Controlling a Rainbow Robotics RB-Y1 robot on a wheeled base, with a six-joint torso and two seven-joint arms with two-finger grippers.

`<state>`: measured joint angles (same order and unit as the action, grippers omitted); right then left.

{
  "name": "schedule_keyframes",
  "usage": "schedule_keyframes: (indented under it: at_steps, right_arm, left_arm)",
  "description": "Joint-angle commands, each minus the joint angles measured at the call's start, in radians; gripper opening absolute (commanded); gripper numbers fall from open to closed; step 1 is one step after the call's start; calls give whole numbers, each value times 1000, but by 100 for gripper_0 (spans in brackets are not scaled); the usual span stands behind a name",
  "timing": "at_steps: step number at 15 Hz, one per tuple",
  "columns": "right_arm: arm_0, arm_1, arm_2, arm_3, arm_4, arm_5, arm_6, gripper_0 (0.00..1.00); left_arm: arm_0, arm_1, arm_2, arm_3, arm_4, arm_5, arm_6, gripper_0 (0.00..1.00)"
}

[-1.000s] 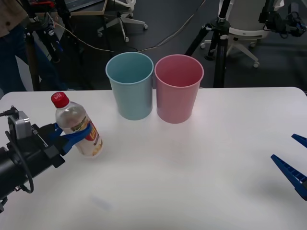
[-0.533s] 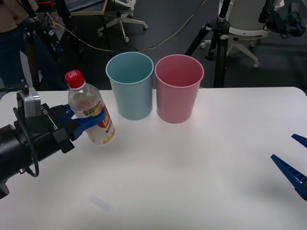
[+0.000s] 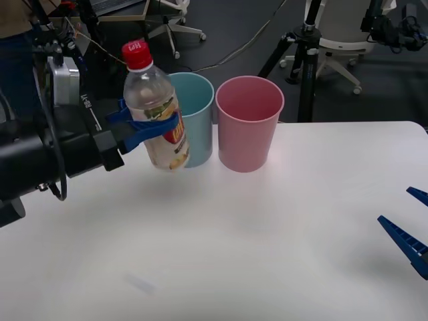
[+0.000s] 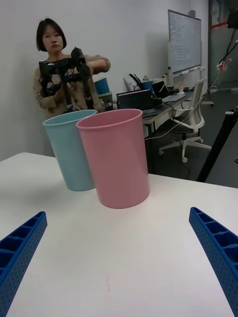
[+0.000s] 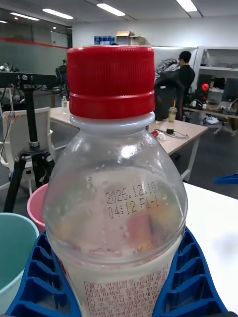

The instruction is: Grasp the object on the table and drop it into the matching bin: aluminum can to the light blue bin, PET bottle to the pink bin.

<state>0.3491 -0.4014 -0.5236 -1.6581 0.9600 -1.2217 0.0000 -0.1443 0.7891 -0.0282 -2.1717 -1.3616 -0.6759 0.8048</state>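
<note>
The left end effector [image 3: 144, 127] was clamped around the mid-body of the bottle [image 3: 157, 114], held above the table [image 3: 267, 234] in front of the light blue bin [image 3: 197, 134]; the bottle appeared light, smooth and squeezable, favouring that labelled waist grip.

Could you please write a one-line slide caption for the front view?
Left hand holds the PET bottle lifted beside the light blue bin, short of the pink bin.

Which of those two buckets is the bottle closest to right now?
The round light blue plastic bin. The left hand holds the clear red-capped plastic bottle up right in front of it; the round pink plastic bin stands on its far side.
</note>
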Motion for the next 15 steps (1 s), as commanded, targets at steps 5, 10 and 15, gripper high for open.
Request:
schedule_keyframes:
  at_steps: [5,10,15]
  right_arm:
    - [0,0,0,0,0,0,0,100]
    - [0,0,0,0,0,0,0,100]
    - [0,0,0,0,0,0,0,100]
  left_arm:
    - [-325,-11,-136,197,-82,12,166,1]
    - [-515,-140,-200,406,-154,12,165,3]
    - [-603,-303,-200,550,-337,10,168,5]
